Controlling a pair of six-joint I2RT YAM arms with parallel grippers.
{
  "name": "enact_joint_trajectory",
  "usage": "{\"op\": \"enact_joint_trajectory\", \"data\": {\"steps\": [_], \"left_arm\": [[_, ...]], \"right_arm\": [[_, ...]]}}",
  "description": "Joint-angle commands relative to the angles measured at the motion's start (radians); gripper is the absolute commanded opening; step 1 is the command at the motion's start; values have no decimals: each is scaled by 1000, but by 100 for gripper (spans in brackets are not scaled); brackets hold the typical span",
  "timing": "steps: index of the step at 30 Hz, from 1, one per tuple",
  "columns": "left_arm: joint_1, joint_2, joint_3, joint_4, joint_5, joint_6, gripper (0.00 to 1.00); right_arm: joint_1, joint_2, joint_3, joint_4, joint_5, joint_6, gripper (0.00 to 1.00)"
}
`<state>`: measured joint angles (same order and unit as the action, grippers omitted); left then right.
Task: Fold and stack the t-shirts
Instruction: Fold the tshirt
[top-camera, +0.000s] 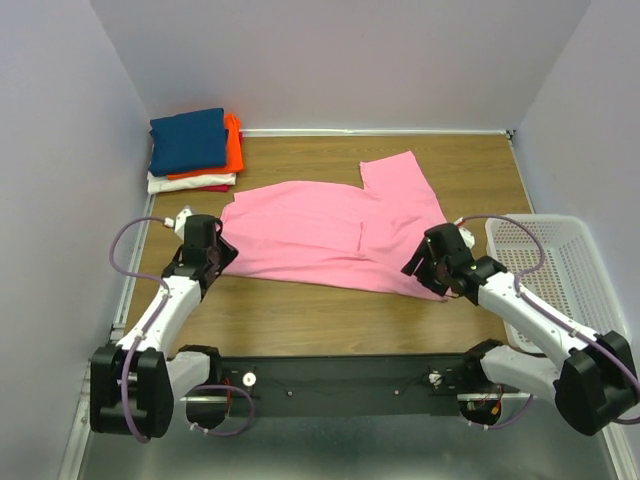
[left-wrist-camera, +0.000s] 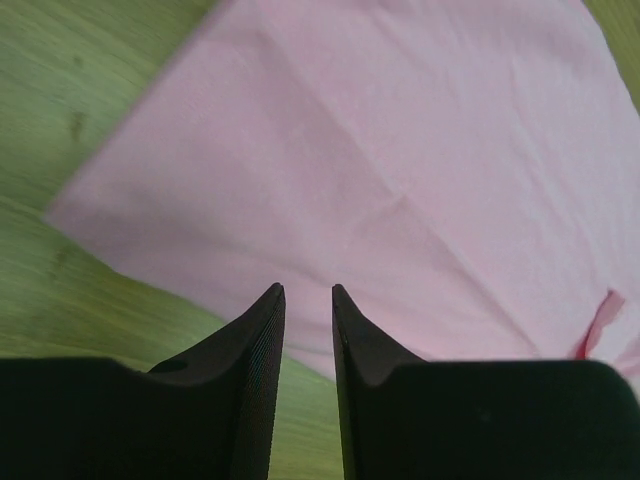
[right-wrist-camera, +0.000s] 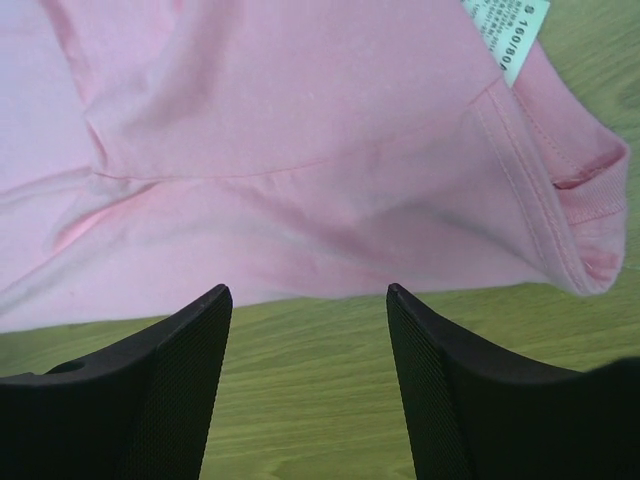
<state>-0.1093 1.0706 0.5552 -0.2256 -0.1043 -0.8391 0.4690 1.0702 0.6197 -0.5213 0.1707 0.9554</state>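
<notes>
Left hand (left-wrist-camera: 308, 292): jaws narrow, slim gap, nothing between them. Its tips hover at the near-left edge of the pink t-shirt (left-wrist-camera: 400, 150), with bare surface (left-wrist-camera: 60, 130) to the hand's left.

Right hand (right-wrist-camera: 307, 290): jaws wide, nothing gripped, tips over bare wood just short of the shirt's near edge. The ribbed collar (right-wrist-camera: 590, 190) is ahead-right of this hand and the white size label (right-wrist-camera: 505, 22) further ahead-right.

The pink shirt lies spread on the surface between the 2 hands, 1 sleeve sticking out toward the far side. White mesh basket (top-camera: 560, 260) sits just right of the right hand.

Well beyond the left hand, in the far-left corner, is a stack of 4 folded shirts: navy t-shirt (top-camera: 187, 140) on top, then orange t-shirt (top-camera: 233, 150), white t-shirt (top-camera: 190, 182), red t-shirt (top-camera: 214, 188) at the bottom.
</notes>
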Motion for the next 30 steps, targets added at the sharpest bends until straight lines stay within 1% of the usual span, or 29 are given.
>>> {"op": "enact_joint_trajectory", "data": {"steps": [1,3,7,10,12,13,15,16,17,18,19,20,22,26,30], "left_arm": [[82,11,15,-55,-72,-14,33],[129,54,9,-6,-49,0,31],[138,104,17,115,-38,9,29],[140,181,57,129,-52,8,29],[138,244,98,97,-92,17,30],[138,261,110,80,-110,14,31],[138,285,130,59,-150,20,40],[138,288,140,46,-179,21,45],[138,290,144,48,-192,26,46],[138,290,156,45,-207,41,51],[138,292,157,39,-219,46,51],[138,296,172,28,-242,52,54],[138,296,176,-4,-248,43,54],[138,255,134,-44,-268,3,54],[138,171,81,-86,-276,-25,54]], "right_arm": [[-4,46,60,-25,35,13,70],[-6,97,110,-23,56,2,68],[-6,186,167,-17,99,-41,67],[-6,247,212,-5,144,-69,66],[-6,270,241,15,154,-93,67],[-6,296,251,20,164,-96,67],[-6,319,276,29,165,-107,67],[-6,335,281,38,165,-110,67],[-6,344,284,43,165,-113,67],[-7,358,291,46,162,-121,67],[-7,358,295,49,156,-125,67],[-6,369,296,55,150,-129,67],[-6,372,296,56,135,-133,67],[-6,353,275,55,112,-124,67],[-6,295,220,53,90,-112,67]]}}
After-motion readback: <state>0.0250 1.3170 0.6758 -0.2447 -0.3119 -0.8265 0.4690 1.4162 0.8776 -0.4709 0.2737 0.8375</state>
